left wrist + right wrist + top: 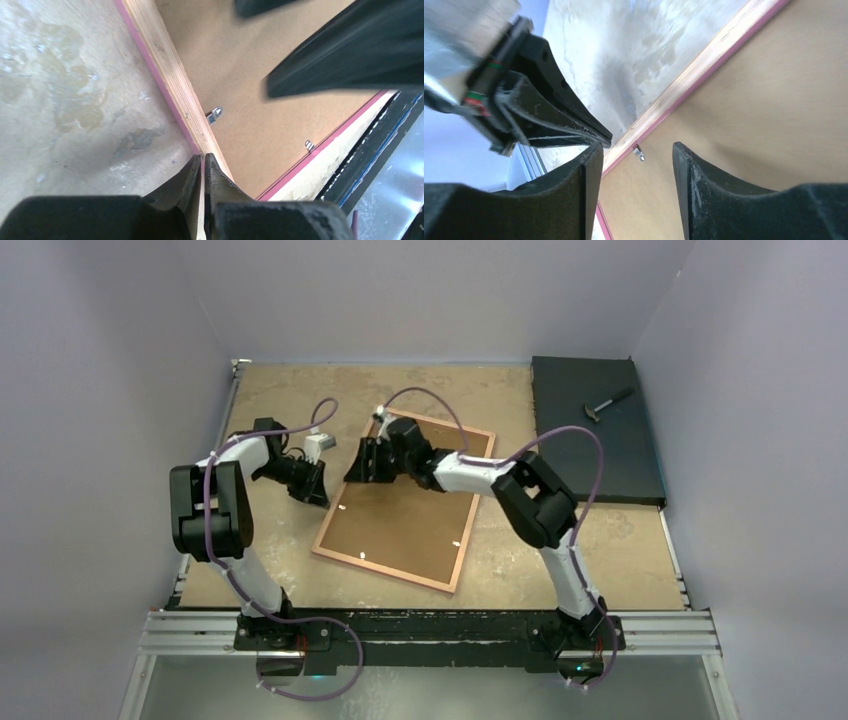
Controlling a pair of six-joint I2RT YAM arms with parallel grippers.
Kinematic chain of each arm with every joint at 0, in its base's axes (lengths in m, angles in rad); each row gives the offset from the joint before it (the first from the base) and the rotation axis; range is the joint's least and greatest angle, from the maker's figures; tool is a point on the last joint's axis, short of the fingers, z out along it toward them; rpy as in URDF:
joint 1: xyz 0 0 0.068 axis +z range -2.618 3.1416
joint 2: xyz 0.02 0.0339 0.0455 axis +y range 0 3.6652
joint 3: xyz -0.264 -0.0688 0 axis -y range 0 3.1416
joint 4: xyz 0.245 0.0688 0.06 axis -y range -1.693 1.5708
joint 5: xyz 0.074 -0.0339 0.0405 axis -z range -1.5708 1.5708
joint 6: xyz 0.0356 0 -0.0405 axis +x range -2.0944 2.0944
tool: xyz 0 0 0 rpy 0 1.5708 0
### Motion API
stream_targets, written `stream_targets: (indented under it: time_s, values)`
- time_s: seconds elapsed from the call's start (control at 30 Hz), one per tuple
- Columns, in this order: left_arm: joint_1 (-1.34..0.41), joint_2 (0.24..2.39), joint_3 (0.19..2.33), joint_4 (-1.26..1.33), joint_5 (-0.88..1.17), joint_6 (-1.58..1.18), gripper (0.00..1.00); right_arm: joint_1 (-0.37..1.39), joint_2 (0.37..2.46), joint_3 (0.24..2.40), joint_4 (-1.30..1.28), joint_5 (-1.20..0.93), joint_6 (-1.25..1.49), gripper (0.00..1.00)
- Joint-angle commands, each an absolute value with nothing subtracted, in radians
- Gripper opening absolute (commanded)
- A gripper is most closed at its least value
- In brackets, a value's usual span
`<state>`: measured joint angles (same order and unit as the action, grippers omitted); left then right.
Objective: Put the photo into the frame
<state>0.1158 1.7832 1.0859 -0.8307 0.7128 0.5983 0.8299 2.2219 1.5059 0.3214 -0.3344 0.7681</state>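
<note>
The frame lies back side up on the table, its pale wood rim around a brown backing board. The photo is hidden. My left gripper is shut, its tips at the frame's left rim. In the left wrist view the gripper meets the wood rim, next to a metal tab. My right gripper is open and empty above the frame's far left part. In the right wrist view the gripper hangs over the board, near the rim.
A black mat with a small hammer lies at the back right. Grey walls close the table on three sides. A metal rail runs along the near edge. The two grippers are close to each other.
</note>
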Motion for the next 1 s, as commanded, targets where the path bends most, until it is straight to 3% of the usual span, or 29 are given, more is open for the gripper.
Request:
stream_targets:
  time_s: [0.0,0.23,0.53,0.83,0.97]
  values:
    - [0.132,1.753,1.166,-0.861,0.727,0.623,0.05,0.716,2.011,1.456,0.286,-0.292,0.701,0.6]
    - [0.13,1.77,1.132,-0.826,0.696,0.649,0.09,0.56,1.745,1.195,0.098,-0.081,0.65,0.84]
    - [0.104,1.744,1.038,-0.773,0.634,0.696,0.06,0.437,1.571,0.907,0.075,-0.007,0.627,0.93]
    - [-0.056,1.619,0.945,-0.778,0.617,0.69,0.05,0.437,1.739,1.148,0.07,-0.047,0.558,0.92]
    - [-0.044,1.634,1.021,-0.831,0.564,0.712,0.05,0.462,1.834,1.31,0.072,-0.086,0.547,0.91]
